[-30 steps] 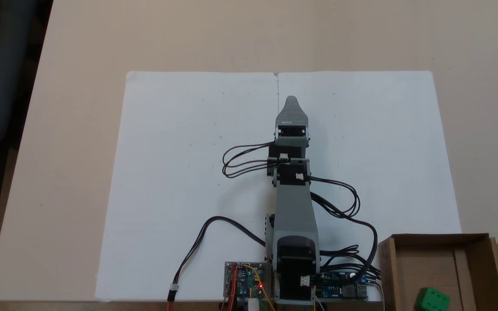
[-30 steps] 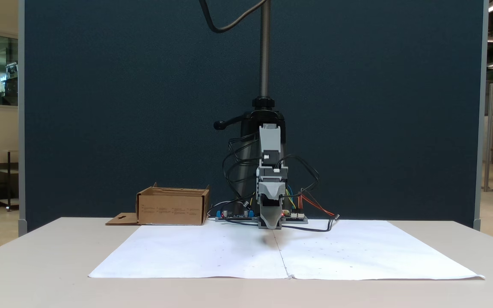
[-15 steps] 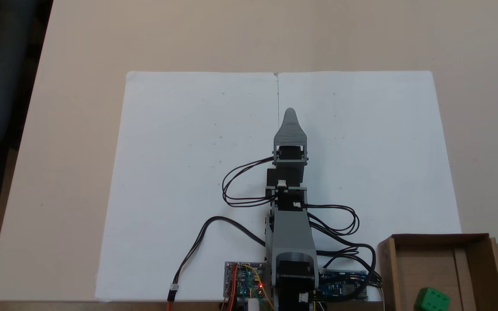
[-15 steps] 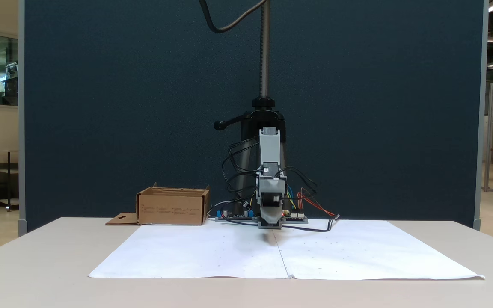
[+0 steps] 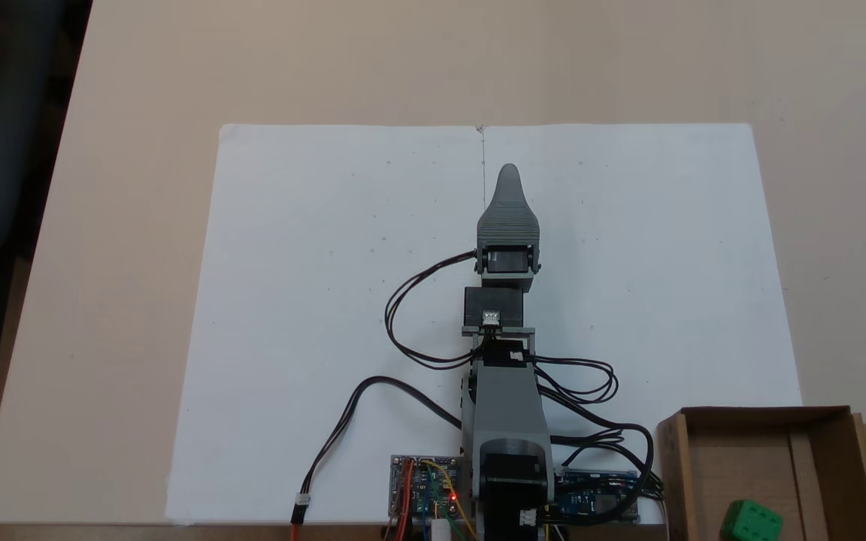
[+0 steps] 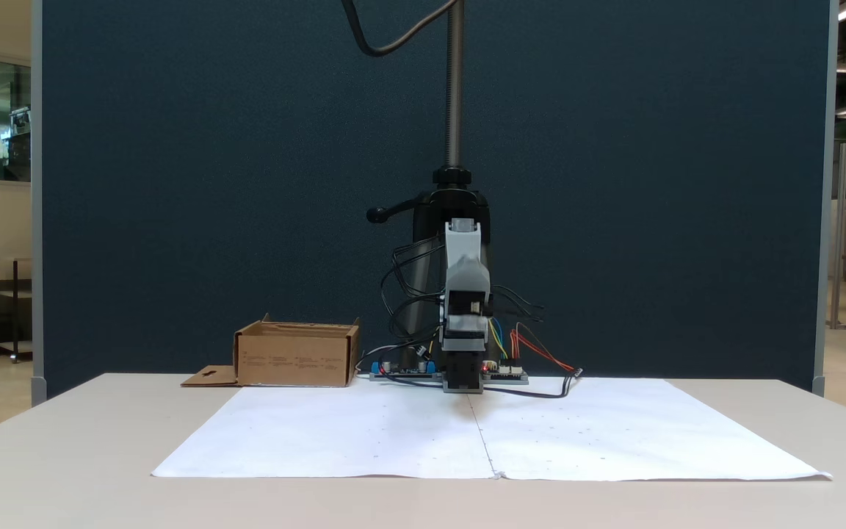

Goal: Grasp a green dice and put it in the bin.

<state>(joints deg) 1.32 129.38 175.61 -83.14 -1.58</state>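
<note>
fingers (image 5: 509,174) at frame centre over white paper (image 5: 313,300) on a tan table (image 5: 140,150); i can't tell their state. green dice (image 5: 753,521) sits tilted in the bin (image 5: 831,443), lower right.

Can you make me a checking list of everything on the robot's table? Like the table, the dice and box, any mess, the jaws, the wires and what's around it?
Surface: tan table under a white paper sheet.
Job's things: green dice lies inside the bin, beside the arm's base.
Clutter: nothing seen.
Grippers: gripper points away from the base over the paper; jaws stacked one behind the other, state cannot be told; nothing seen in it.
Cables: black cables loop beside the arm; circuit boards at the base.
Surroundings: dark blue partition, metal pole.
</note>
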